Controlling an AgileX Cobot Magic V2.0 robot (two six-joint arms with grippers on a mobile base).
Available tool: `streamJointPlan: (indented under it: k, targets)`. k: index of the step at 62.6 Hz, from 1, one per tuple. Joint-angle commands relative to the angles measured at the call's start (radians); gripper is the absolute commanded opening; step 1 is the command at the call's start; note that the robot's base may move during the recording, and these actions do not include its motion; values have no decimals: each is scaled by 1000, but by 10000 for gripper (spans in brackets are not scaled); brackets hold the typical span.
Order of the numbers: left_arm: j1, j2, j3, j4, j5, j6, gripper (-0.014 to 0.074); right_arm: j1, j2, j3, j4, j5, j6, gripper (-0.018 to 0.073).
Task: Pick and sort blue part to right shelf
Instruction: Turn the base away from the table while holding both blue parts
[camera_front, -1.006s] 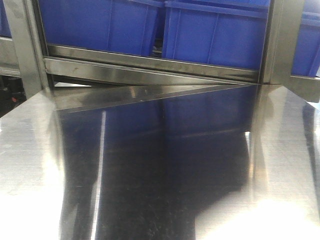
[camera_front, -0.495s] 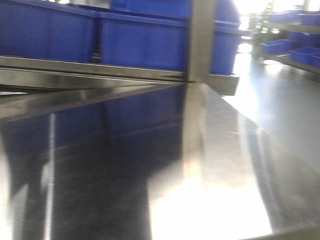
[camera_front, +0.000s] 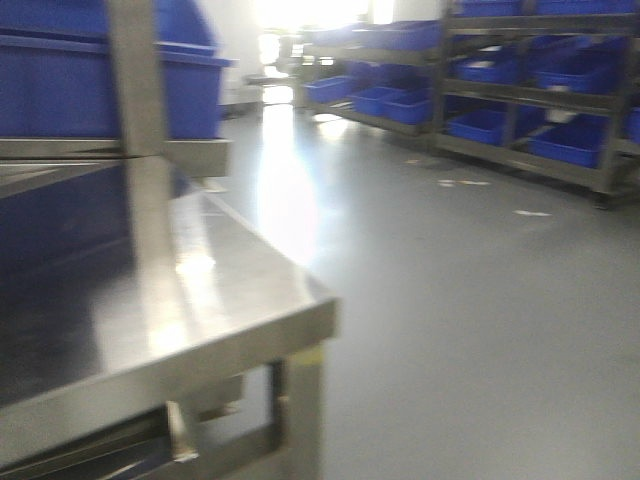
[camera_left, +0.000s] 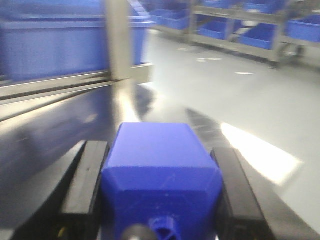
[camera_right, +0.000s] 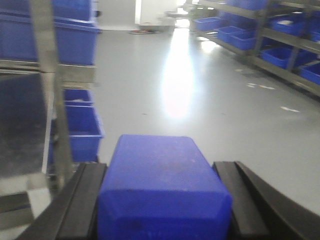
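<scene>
As both arms carry cargo, grip is the concern: the left gripper (camera_left: 160, 150) has its jaws clamped on a blue part (camera_left: 161, 167), and the right gripper (camera_right: 160, 170) on a second part (camera_right: 162, 182). Beyond the table (camera_front: 235, 300) corner lies open floor (camera_front: 450, 300). The shelf (camera_front: 530, 165) with bins (camera_front: 575, 140) stands well apart, far right. Advice: steady clamp pressure, arms tucked clear of the table edge in transit.
</scene>
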Motion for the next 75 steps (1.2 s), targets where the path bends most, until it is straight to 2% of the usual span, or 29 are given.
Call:
streamJointPlan:
  k: [1, 65, 66, 75]
  targets:
    - [-4, -14, -29, 6, -91, -10, 315, -3, -10, -30, -19, -96, -10, 288]
    - [-4, -14, -29, 6, -91, -10, 315, -3, -10, -30, -19, -96, -10, 288]
    - [-4, -14, -29, 6, -91, -10, 315, -3, -10, -30, -19, -96, -10, 264]
    - [-4, -14, -29, 6, -91, -10, 315, -3, -10, -30, -19, -96, -10, 264]
